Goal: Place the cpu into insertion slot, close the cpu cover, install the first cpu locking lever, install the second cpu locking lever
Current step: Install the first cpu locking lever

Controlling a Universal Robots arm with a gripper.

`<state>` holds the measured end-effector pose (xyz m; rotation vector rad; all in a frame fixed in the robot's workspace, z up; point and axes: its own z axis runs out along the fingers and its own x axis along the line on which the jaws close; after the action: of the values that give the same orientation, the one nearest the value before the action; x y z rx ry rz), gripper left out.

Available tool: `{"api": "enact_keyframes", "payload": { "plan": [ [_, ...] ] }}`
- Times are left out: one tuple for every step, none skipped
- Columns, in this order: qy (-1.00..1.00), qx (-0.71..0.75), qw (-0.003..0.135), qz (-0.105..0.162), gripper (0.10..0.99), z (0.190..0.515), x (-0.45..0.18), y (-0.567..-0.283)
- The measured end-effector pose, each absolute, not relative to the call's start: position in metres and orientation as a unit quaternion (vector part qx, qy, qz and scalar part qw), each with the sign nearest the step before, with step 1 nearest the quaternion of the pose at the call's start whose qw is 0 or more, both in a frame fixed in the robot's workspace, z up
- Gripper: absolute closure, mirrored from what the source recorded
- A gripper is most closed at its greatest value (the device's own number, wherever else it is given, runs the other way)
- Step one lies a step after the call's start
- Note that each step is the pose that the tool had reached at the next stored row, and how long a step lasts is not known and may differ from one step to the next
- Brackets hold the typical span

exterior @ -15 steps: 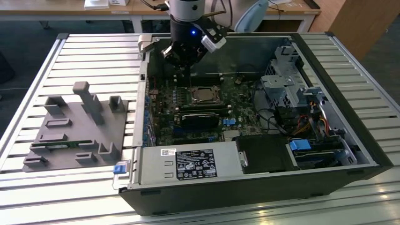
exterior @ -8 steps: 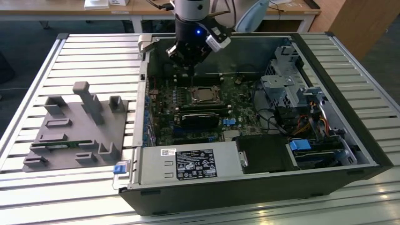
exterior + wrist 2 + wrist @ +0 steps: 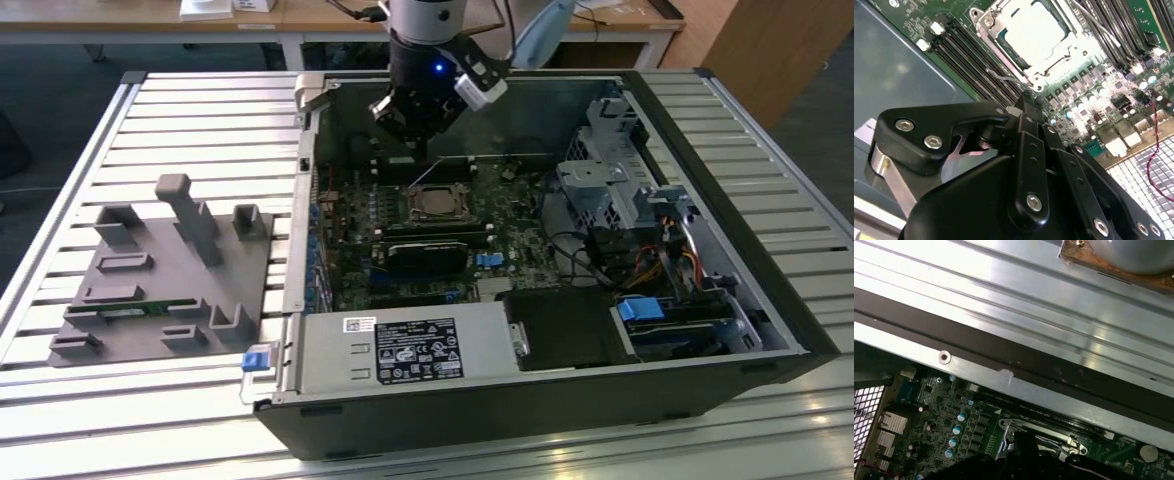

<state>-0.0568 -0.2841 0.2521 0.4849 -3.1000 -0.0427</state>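
Note:
The cpu lies in the insertion slot on the green board inside the open computer case. In the second wrist view its silvery top shows through the window of the cpu cover, which lies flat around it. A thin wire locking lever sticks out beside the slot, close to my fingertips. My gripper hangs just above the far edge of the slot, shut with nothing in it; its black fingers meet at the tip. The first wrist view shows the slot's metal edge.
Long black memory slots run beside the socket. A power supply fills the near part of the case, and a drive cage with cables stands at the exterior view's right. A grey fixture block sits on the slatted table.

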Motion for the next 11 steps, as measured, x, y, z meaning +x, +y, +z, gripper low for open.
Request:
{"api": "enact_keyframes", "payload": {
  "plan": [
    [-0.988,0.154,0.002,-0.014,0.980,0.2521,-0.0564,-0.2841],
    [-0.988,0.154,0.002,-0.014,0.980,0.2521,-0.0564,-0.2841],
    [-0.988,0.154,0.002,-0.014,0.980,0.2520,-0.0563,-0.2840],
    [-0.988,0.154,0.002,-0.014,0.980,0.2520,-0.0563,-0.2840],
    [-0.988,0.151,0.002,-0.014,0.980,0.2518,-0.0563,-0.2840],
    [-0.989,0.145,0.002,-0.014,0.980,0.2517,-0.0563,-0.2840],
    [-0.990,0.137,0.001,-0.014,0.980,0.2514,-0.0563,-0.2840],
    [-0.992,0.129,0.001,-0.014,0.980,0.2512,-0.0563,-0.2840],
    [-0.993,0.121,0.001,-0.014,0.980,0.2509,-0.0563,-0.2840],
    [-0.994,0.112,0.001,-0.014,0.980,0.2507,-0.0563,-0.2840],
    [-0.995,0.103,0.001,-0.014,0.980,0.2504,-0.0563,-0.2840]
  ]
}}
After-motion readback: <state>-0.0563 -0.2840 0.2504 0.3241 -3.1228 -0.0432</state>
